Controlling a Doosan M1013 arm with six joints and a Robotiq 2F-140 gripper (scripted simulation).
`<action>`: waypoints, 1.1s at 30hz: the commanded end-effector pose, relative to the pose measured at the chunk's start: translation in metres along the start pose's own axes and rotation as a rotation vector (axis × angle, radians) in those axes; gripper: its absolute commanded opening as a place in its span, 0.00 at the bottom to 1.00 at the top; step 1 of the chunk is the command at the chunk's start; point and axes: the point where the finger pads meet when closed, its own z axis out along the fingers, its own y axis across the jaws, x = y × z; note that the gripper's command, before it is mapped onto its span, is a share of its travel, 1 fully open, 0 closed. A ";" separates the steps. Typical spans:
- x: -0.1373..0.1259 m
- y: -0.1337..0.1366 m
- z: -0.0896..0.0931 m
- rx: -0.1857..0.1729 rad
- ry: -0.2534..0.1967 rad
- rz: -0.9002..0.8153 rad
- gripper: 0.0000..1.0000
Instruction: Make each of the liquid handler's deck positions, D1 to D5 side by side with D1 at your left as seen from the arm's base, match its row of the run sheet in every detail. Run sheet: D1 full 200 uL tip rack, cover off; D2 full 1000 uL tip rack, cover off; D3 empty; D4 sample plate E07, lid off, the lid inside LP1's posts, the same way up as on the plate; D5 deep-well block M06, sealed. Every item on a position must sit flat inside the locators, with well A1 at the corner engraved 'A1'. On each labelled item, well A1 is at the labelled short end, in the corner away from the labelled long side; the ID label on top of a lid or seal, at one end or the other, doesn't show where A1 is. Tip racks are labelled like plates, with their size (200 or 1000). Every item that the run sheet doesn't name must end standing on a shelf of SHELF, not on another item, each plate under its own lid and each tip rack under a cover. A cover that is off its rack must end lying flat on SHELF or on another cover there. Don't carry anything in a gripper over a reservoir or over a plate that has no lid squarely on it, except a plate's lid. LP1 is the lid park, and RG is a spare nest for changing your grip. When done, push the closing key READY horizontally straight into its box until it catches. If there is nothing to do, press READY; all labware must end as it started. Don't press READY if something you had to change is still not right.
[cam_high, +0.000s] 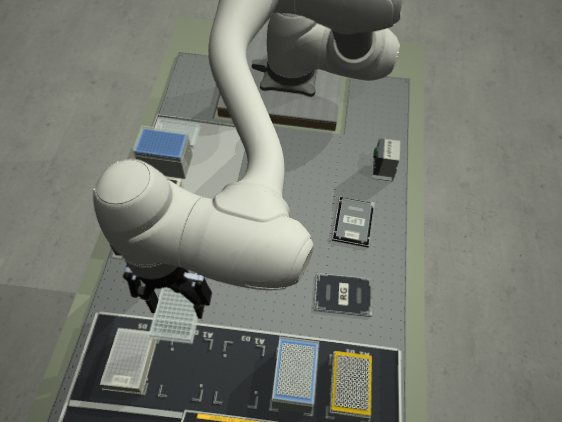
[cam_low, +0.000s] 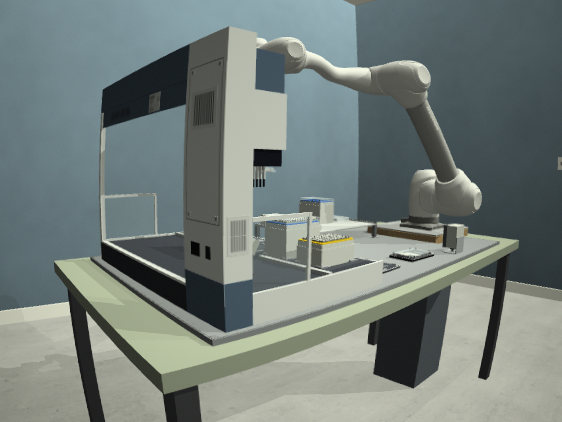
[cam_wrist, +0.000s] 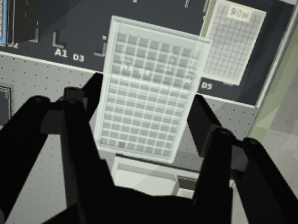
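My gripper (cam_high: 170, 295) (cam_wrist: 146, 97) is shut on a clear sample plate (cam_high: 174, 316) (cam_wrist: 152, 95), gripping its long sides. It holds the plate above the deck's edge at D4 (cam_high: 185, 370), whose locators are empty. I cannot read the plate's label. The sealed deep-well block M06 (cam_high: 127, 359) (cam_wrist: 235, 42) sits on D5. D3 (cam_high: 240, 370) is empty. A blue-rimmed tip rack (cam_high: 297, 372) stands on D2 and a yellow-rimmed tip rack (cam_high: 352, 382) on D1, both uncovered. The lid park LP1 (cam_high: 353, 220) appears to hold a clear lid. The liquid handler's column hides the gripper in the side view.
A blue-topped covered tip rack (cam_high: 162, 147) stands on SHELF at the left; the arm hides the shelf below it. The RG nest (cam_high: 343, 294) is empty. The READY box (cam_high: 386, 157) stands at the right. The liquid handler's frame (cam_low: 220, 175) spans the deck.
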 end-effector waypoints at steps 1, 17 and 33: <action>-0.006 0.000 -0.002 0.000 0.002 0.000 0.10; -0.039 -0.001 -0.001 0.000 0.002 0.000 0.10; -0.072 -0.001 -0.001 0.000 0.002 0.000 0.10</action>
